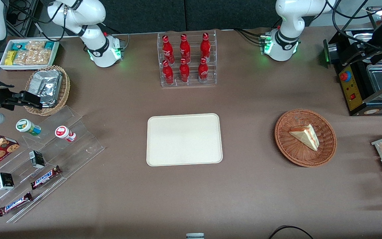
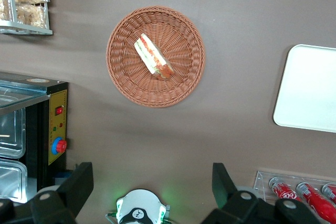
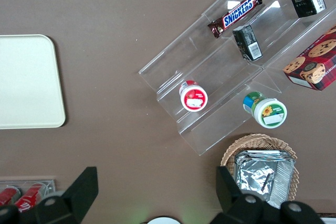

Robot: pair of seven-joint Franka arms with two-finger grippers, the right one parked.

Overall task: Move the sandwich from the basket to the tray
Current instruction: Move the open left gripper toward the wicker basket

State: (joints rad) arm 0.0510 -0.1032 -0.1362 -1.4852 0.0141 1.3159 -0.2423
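A: The tray (image 2: 310, 90) is cut off by the left wrist view's edge, and the end effector (image 2: 152, 184) shows only two dark, spread fingertips (image 2: 80, 182).

B: The sandwich (image 1: 305, 135) hides some of the basket (image 1: 305, 137) floor

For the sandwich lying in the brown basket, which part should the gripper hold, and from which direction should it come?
Probably from straight above, closing on the two broad bread faces near the middle of the sandwich. It lies alone in the shallow basket, resting on an edge with its filling stripe facing up, so the flat faces offer parallel surfaces. The gripper is open, high above the table, apart from the basket. The tray holds nothing.
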